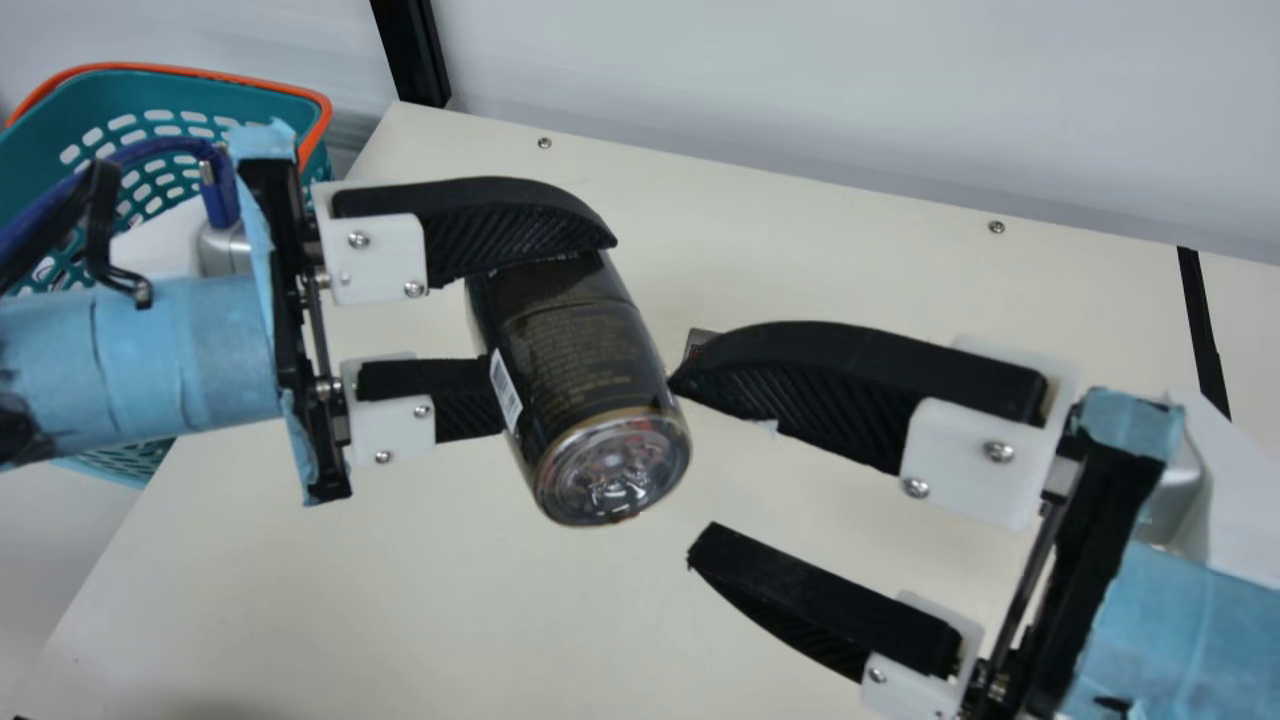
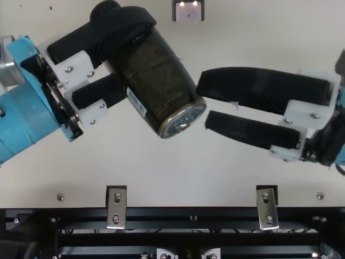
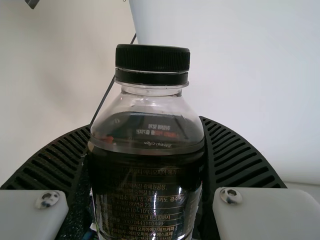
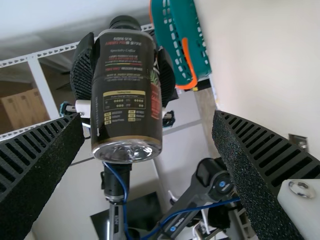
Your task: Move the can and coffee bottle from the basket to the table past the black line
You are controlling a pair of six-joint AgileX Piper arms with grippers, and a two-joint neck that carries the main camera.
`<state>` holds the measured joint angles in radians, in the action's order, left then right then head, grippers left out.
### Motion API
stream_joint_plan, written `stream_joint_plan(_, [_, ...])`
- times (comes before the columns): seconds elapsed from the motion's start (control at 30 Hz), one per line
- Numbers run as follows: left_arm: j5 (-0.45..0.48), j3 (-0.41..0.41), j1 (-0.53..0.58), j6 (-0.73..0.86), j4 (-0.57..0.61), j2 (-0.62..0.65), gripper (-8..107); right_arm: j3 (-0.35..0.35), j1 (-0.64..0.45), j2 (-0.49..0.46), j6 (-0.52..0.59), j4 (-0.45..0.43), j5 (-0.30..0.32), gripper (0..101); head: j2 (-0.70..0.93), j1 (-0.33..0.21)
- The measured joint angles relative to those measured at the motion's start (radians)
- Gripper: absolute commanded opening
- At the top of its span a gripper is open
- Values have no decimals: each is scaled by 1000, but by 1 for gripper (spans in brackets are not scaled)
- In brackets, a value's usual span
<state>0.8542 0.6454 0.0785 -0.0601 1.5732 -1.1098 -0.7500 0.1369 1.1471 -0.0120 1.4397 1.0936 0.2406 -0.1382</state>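
Note:
My left gripper (image 1: 520, 345) is shut on the dark coffee bottle (image 1: 585, 370), which it holds tilted above the table, base toward the camera. From above, the left gripper (image 2: 116, 67) grips the bottle (image 2: 156, 81) near its cap end. The bottle (image 3: 147, 185) with its black cap stands between the fingers of the left gripper (image 3: 145, 170). My right gripper (image 1: 690, 465) is open, its fingertips just right of the bottle's base; the top view has the right gripper (image 2: 202, 105) there too. Beyond the right gripper (image 4: 147, 125), the bottle (image 4: 127, 95) shows base end nearest.
The teal basket (image 1: 165, 110) with an orange rim stands at the left, partly behind the left arm. A black line (image 1: 1203, 330) crosses the cream table (image 1: 480, 580) at the far right. A small metal bracket (image 2: 188, 11) lies at the table's back.

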Motion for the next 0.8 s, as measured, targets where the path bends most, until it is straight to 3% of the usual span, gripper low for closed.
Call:
stream_joint_plan(0.4, [0, 0, 0, 0, 0, 0, 10, 25, 69, 54, 72, 191, 10, 101, 0, 0])
stream_joint_plan(0.8, [0, 0, 0, 0, 0, 0, 10, 28, 79, 61, 78, 213, 13, 101, -10, 0])
